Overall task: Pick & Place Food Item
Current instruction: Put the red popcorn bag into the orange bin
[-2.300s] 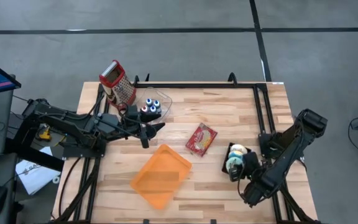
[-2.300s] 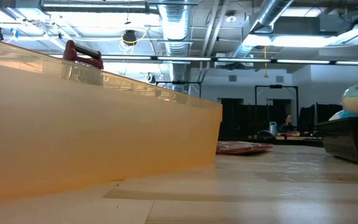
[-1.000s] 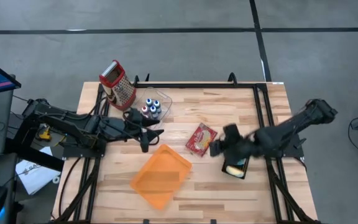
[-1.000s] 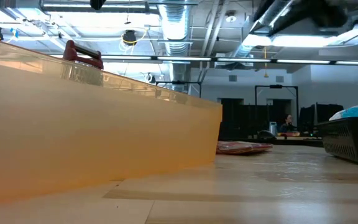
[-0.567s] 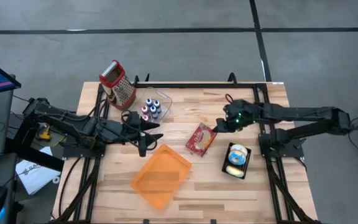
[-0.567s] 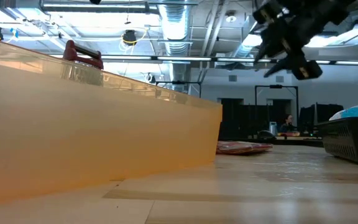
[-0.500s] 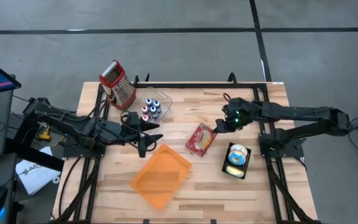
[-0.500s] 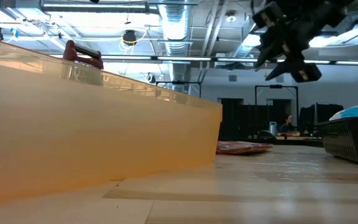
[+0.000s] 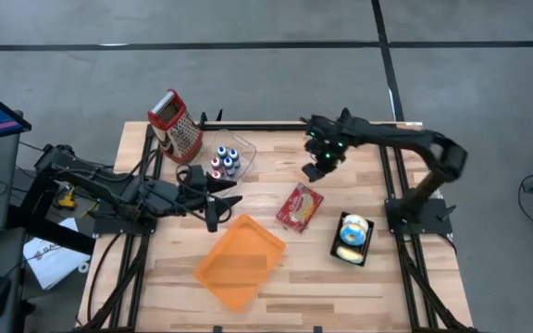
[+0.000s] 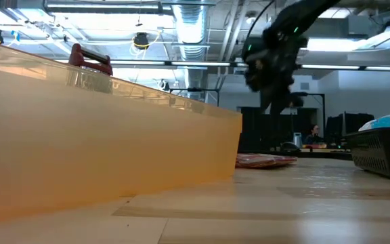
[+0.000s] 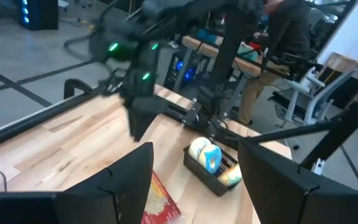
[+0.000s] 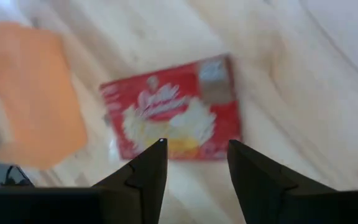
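A red food packet (image 9: 300,205) lies flat on the wooden table (image 9: 359,157), between an orange tray (image 9: 241,261) and a black basket (image 9: 353,238) holding donuts. My right gripper (image 9: 315,169) hangs open above the table, just on the far side of the packet, pointing steeply down. In the right wrist view the packet (image 12: 173,118) lies ahead of the open fingers (image 12: 145,171), apart from them. My left gripper (image 9: 222,199) stands open at the table's left, above the tray's far corner, holding nothing.
A red-handled grater (image 9: 176,125) and a clear container of small bottles (image 9: 225,159) stand at the far left. The tray's wall (image 10: 107,149) fills the low view's left. People and desks (image 11: 278,37) show beyond the table. Black frame rails (image 9: 276,125) run along the far edge.
My right arm has swung around from the table's right side, carrying its gripper from between the packet and the basket toward the far edge. It has tipped to point more steeply down. Packet, basket and tray lie as before.
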Controlling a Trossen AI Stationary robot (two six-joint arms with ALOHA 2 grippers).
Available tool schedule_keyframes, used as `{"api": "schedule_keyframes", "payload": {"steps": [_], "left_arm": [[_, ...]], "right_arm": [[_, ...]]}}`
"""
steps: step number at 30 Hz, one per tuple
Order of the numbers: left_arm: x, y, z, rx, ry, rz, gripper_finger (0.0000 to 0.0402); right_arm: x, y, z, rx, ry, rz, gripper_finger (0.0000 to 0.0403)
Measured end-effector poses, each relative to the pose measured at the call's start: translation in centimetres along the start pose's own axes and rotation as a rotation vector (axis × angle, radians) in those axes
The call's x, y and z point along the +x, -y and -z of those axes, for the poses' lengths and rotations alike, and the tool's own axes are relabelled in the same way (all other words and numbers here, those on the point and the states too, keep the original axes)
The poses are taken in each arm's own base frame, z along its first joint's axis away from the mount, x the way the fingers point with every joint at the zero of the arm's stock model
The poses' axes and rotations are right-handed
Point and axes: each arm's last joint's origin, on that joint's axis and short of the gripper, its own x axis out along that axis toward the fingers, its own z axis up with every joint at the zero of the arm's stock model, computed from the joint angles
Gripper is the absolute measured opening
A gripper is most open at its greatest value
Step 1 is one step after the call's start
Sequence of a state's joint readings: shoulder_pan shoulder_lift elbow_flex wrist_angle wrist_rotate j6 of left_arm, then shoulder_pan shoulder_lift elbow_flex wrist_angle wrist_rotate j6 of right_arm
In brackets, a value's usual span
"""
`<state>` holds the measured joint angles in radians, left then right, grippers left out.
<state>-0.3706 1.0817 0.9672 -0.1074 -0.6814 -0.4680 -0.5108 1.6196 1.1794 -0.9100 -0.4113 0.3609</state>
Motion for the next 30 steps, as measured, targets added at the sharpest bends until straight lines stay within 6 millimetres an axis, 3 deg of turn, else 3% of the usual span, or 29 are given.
{"api": "schedule_keyframes", "payload": {"steps": [5,9,13,19,30], "left_arm": [[0.0,0.1,-0.3,-0.022,0.028,0.004,0.0231],[0.0,0.1,-0.4,-0.029,0.042,-0.008,0.0231],[0.0,0.1,-0.5,-0.038,0.05,-0.012,0.0231],[0.0,0.2,-0.6,-0.05,0.063,-0.012,0.0231],[0.0,0.1,-0.6,-0.056,0.07,-0.022,0.0231]], "right_arm": [[2.3,2.8,-2.7,0.036,-0.041,-0.028,0.0173],[4.3,3.6,-3.5,0.01,-0.083,-0.022,0.0183],[5.6,3.7,-4.1,-0.026,-0.073,-0.028,0.0185],[6.1,4.4,-5.0,-0.034,-0.02,-0.025,0.0181],[9.0,4.2,-4.7,-0.058,-0.099,-0.035,0.018]]}}
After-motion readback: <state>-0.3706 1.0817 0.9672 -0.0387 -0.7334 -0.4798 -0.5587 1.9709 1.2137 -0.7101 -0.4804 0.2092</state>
